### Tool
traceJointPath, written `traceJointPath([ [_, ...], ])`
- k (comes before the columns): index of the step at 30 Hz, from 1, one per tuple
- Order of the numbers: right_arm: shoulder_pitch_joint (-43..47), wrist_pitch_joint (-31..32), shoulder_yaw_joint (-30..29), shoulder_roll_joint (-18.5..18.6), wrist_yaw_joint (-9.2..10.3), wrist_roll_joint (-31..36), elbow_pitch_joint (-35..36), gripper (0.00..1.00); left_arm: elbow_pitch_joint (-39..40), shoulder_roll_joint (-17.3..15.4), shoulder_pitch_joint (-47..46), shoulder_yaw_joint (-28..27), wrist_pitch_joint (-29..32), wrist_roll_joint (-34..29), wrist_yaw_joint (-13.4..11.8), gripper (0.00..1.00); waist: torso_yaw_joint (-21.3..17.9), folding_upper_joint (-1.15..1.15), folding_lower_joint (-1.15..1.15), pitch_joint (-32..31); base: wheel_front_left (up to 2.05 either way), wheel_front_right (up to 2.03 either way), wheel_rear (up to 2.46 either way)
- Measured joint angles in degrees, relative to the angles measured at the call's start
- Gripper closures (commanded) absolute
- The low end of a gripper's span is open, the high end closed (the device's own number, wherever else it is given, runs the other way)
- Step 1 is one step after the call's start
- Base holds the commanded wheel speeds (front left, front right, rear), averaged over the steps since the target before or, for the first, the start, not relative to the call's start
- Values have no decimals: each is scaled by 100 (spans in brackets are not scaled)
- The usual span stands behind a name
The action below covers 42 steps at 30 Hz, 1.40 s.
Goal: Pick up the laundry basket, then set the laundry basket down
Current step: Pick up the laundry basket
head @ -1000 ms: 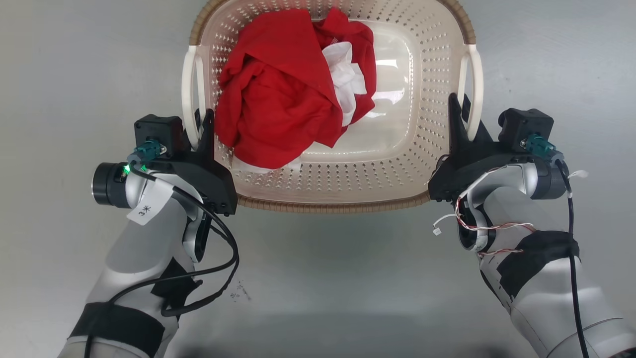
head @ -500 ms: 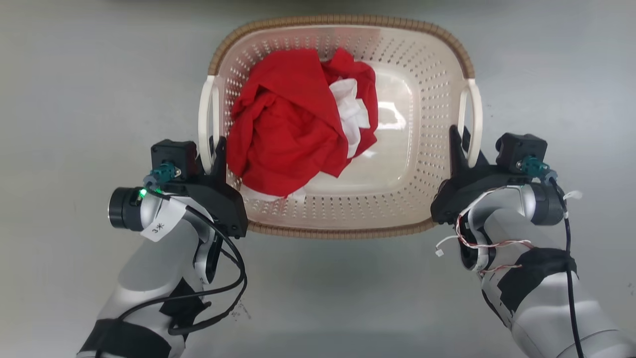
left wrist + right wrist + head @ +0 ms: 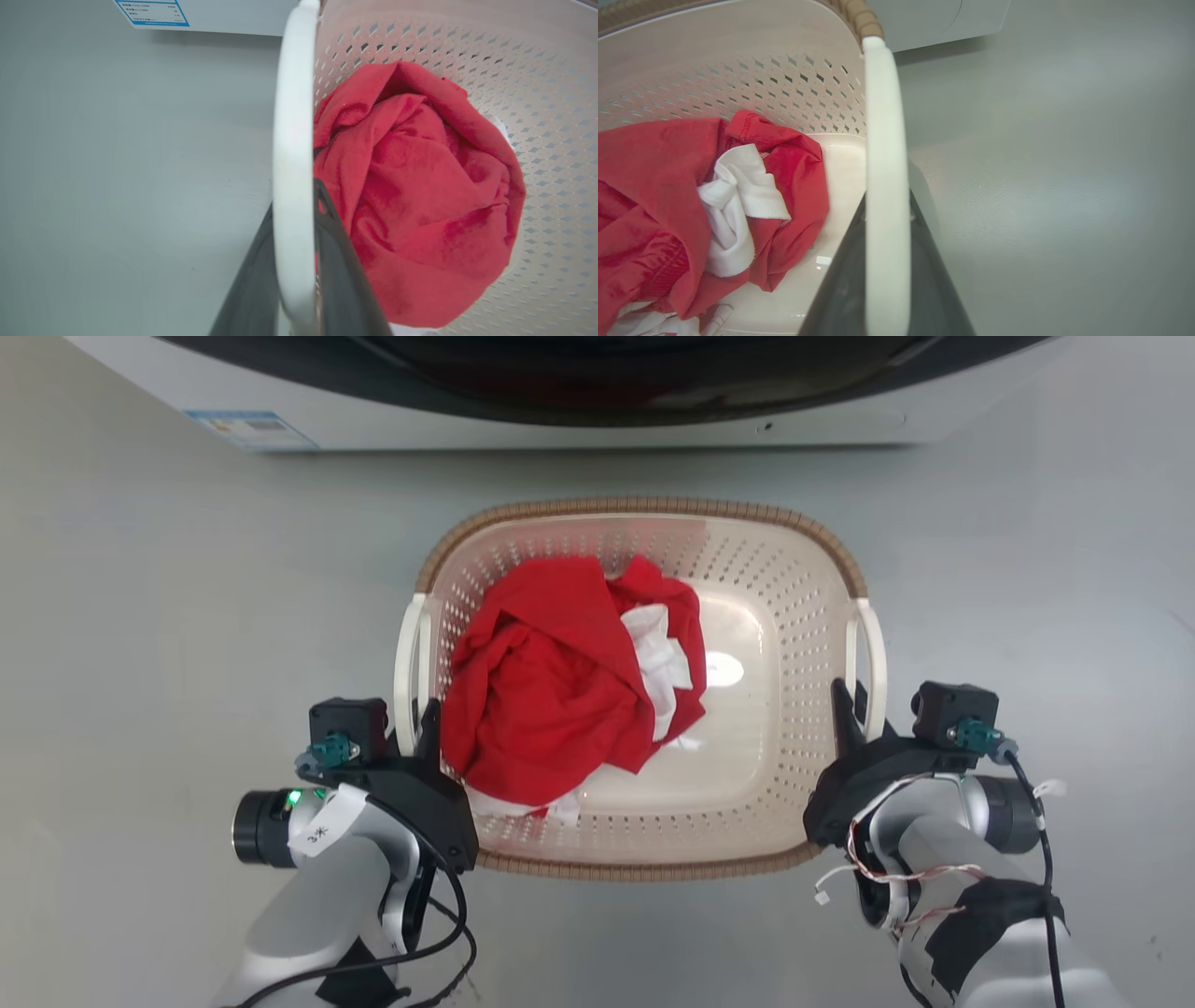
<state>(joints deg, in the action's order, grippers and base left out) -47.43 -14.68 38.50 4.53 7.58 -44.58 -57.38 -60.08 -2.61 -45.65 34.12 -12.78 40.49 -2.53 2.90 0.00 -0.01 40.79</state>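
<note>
The left gripper point(image 3: 414, 728) clamps the left white handle point(image 3: 407, 653) of the laundry basket point(image 3: 644, 508). Red and white clothes point(image 3: 560, 709) lie between both tools. The right gripper point(image 3: 854, 709) clamps the right handle point(image 3: 873, 653), a two-sided hold likely meant to keep the load level.

Both forearms angle inward. The left claw point(image 3: 414, 723) and right claw point(image 3: 850, 705) each pinch a side handle of the laundry basket point(image 3: 644, 508), fingers pointing ahead.
</note>
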Motion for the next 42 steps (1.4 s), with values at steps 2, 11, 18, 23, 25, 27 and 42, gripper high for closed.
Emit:
traceJointPath([
  [2, 99, 0, 68, -5, 0, -60, -25, 100, -34, 9, 83, 54, 0, 126, 0, 100, 8, 0, 0, -158, 0, 0, 0],
  [11, 633, 1, 266, -34, 0, -525, -54, 100, -85, 20, 543, 342, 10, 452, -52, 100, 43, 0, -1, -895, 0, 0, 0],
  [18, 1024, 5, 671, -37, 0, -745, -86, 100, -240, 16, 897, 565, 166, 605, -81, 100, 42, 0, -1, -1488, 0, 0, 0],
  [23, 1290, 125, 889, -37, 0, -946, -155, 100, -222, 4, 1160, 811, 322, 702, -127, 100, 22, -1, 0, -1914, 0, 0, 0],
  [25, 1405, 201, 970, -37, 0, -1020, -200, 100, -193, -4, 1292, 934, 405, 798, -152, 100, 16, -1, 0, -2086, 0, 0, 0],
  [27, 1533, 260, 1048, -36, 0, -1089, -221, 100, -180, -11, 1439, 1036, 491, 890, -159, 100, 12, -1, 0, -2258, 0, 0, 0],
  [42, 2464, 795, 1558, -55, 2, -1771, -205, 100, -337, -19, 2351, 1370, 1076, 1302, -209, 100, 20, -1, 0, -3540, 0, 0, 0],
])
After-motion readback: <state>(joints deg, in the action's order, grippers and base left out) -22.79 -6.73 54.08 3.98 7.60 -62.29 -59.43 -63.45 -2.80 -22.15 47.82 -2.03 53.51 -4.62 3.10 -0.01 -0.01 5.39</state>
